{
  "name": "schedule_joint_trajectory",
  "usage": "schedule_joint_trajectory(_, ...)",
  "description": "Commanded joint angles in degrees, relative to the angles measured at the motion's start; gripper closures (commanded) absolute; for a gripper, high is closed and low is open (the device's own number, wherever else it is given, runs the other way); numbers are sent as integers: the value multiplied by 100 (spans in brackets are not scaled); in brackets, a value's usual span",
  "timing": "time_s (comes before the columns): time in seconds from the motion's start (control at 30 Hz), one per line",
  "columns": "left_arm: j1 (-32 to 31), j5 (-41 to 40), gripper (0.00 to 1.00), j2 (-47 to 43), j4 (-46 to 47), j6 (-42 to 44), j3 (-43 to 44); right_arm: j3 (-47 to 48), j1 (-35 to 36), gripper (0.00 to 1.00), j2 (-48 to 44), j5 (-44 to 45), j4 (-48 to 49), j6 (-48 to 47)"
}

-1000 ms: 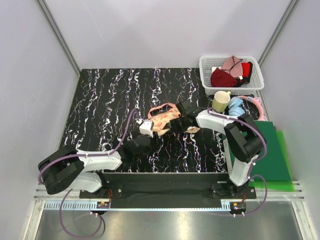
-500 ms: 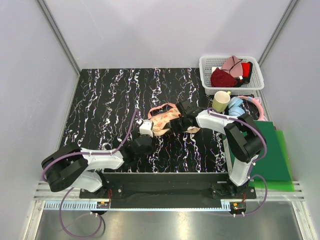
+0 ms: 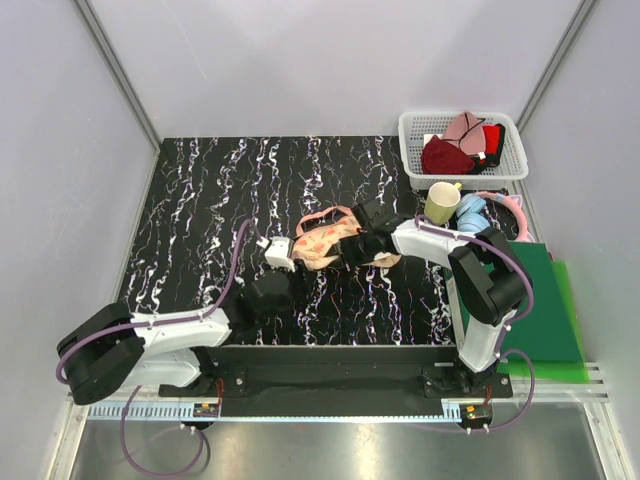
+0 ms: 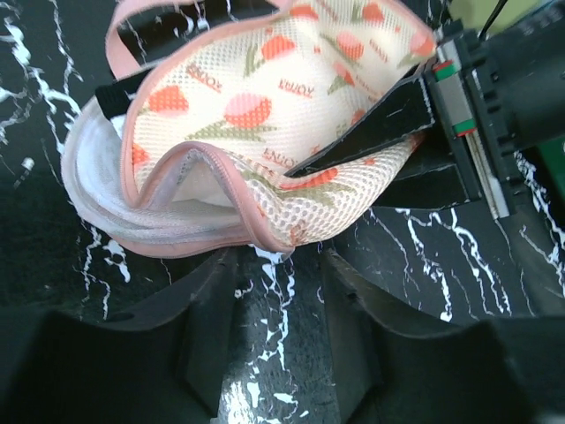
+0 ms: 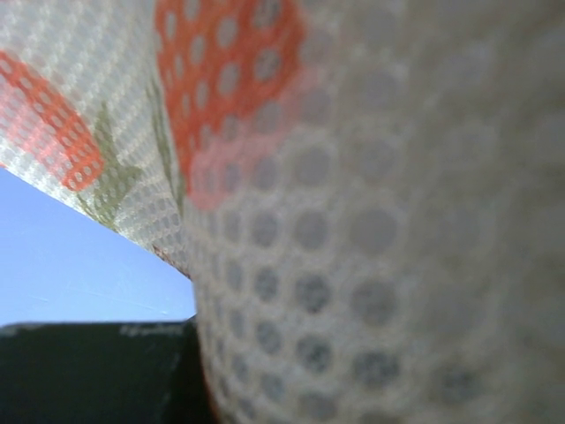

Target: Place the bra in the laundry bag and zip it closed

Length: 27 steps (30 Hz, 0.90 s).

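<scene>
Left tool (image 4: 278, 269) open, laundry bag (image 4: 265, 106) pinched

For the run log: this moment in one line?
left gripper: open, empty | right gripper: shut on laundry bag | laundry bag: unzipped

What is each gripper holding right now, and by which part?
The right gripper clamps the laundry bag by its lower printed fold, one finger above the mesh and one below. The left gripper is open and holds nothing.

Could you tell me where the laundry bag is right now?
In the top view, the laundry bag lies near the middle of the table, pinched in the right fingers, with the open left fingers just short of it.
</scene>
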Motion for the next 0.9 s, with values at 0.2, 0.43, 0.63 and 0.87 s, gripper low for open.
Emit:
schedule_joint_trajectory(0.2,-4,-551,81,37,831,667,-20,645,2,99,38,-148,-278,692)
schedule_joint_trajectory(0.43,-4,-621,75,335,1157,702,14,663,2,99,82,-122,-375,727)
schedule_joint_trajectory(0.63,-4,-700,69,573,1332,684,146,681,-7,100,109,-122,-401,692)
schedule_joint_trajectory(0.87,14,-867,71,793,1455,720,295,707,2,100,135,-139,-445,648)
